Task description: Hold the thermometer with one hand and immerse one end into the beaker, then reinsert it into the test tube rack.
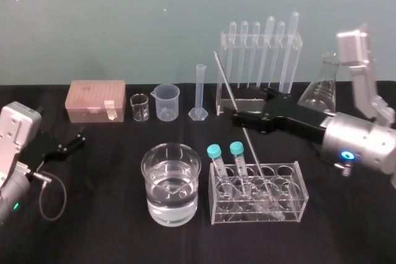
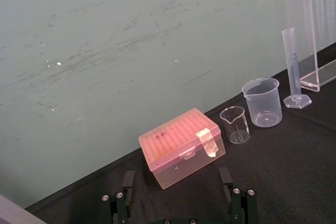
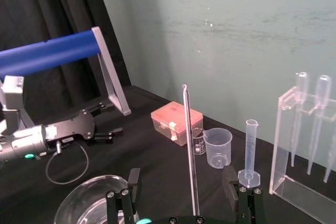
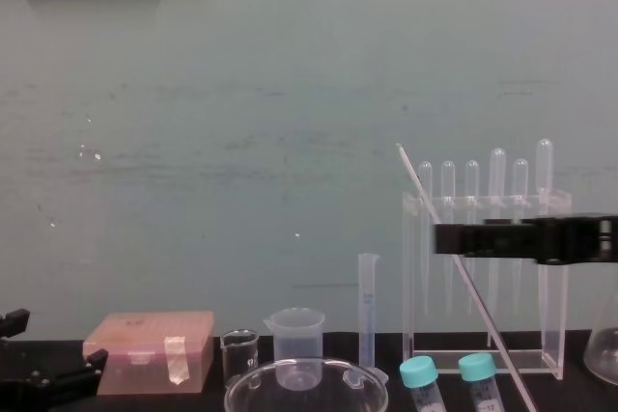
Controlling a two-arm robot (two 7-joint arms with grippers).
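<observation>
Leaning up and leftward, tip down in the low clear test tube rack (image 1: pixel 301 183), the long thin whitish glass thermometer (image 1: pixel 226 83) stands untouched between the spread fingers (image 3: pixel 132 182) of the black right gripper (image 3: pixel 181 171); the wide water-filled glass beaker (image 1: pixel 151 177) sits just left, and the open left gripper (image 1: pixel 79 137) is well apart.

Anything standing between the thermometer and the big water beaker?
Yes: two teal-capped tubes stand in the low rack between the thermometer and the beaker. The open right hand straddles the rod; lifting it above the caps first should likely clear them. Left hand sits parked far left.
</observation>
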